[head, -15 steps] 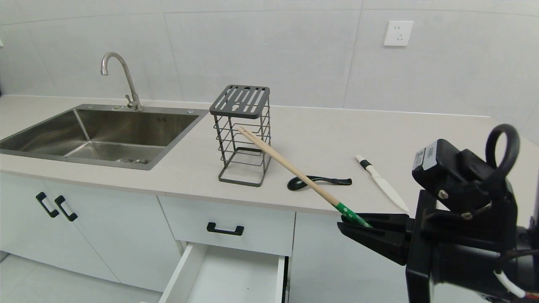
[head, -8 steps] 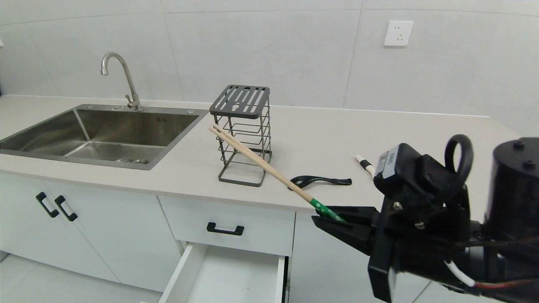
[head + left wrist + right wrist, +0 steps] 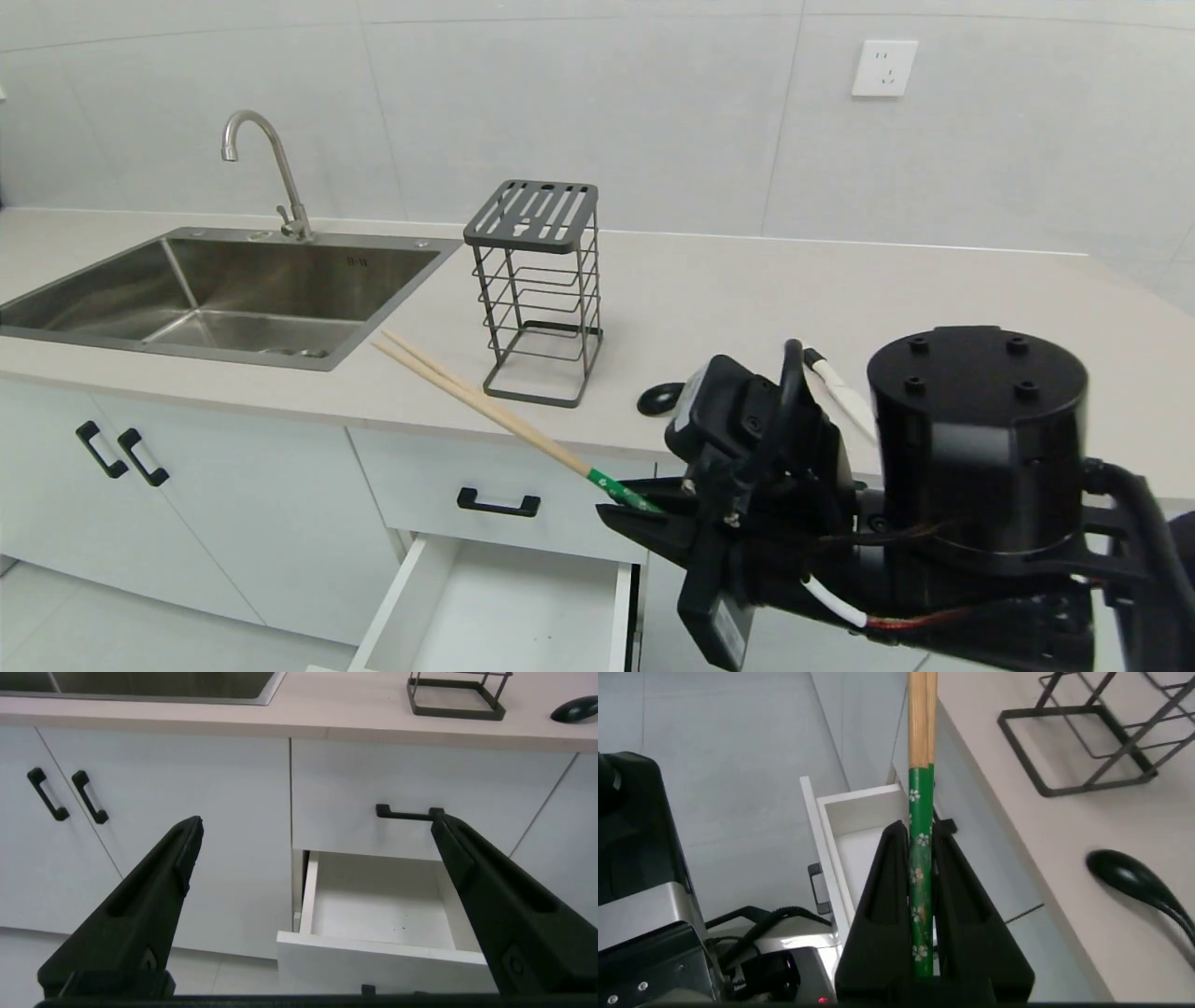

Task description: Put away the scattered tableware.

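You've got pale bare-wood chopsticks (image 3: pixel 485 409) with glossy green painted ends, a matt dark metal wire rack (image 3: pixel 532 217), a brushed steel sink (image 3: pixel 299 275), a glossy black spoon (image 3: pixel 659 399) and a smooth matt beige countertop (image 3: pixel 747 299).

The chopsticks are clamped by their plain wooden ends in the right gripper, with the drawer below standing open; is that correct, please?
Not quite: the right wrist view shows the right gripper clamping the chopsticks by their green ends. The drawer below does stand open.
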Robot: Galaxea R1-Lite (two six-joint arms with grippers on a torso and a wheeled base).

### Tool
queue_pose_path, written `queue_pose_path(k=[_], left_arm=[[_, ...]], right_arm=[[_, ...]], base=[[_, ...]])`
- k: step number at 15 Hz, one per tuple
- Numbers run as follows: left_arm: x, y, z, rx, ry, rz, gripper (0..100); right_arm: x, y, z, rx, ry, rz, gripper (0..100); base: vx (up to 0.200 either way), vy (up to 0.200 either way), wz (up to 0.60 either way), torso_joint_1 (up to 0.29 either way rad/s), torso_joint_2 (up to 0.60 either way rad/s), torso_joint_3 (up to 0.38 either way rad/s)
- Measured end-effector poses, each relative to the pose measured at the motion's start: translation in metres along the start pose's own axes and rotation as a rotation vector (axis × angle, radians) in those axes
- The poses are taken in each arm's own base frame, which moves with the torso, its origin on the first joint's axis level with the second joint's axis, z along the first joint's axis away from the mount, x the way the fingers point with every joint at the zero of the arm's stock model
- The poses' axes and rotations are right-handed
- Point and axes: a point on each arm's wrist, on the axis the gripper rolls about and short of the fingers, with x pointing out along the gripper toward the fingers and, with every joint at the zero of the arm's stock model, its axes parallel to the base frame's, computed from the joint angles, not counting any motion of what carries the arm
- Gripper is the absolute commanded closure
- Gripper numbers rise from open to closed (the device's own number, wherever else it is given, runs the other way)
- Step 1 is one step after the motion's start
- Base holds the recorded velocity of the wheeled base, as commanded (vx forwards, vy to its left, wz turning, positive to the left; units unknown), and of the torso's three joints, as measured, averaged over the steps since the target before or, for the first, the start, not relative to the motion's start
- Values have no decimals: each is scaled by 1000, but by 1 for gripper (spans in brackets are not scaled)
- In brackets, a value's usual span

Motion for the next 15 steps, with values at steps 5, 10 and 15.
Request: queue_pose_path(k=[5,10,15], left_arm=[[0,0,0,0,1,0,0],[0,0,0,0,0,0,0],[0,0,0,0,1,0,0]], right_arm=[[24,7,3,-10,6,26,100],[32,8,-1,-11,27,32,100],[39,7,0,-11,27,33,100]], base=[[0,0,0,-168,334,158],[0,0,0,-183,357,169],[0,0,0,-244,445,208]])
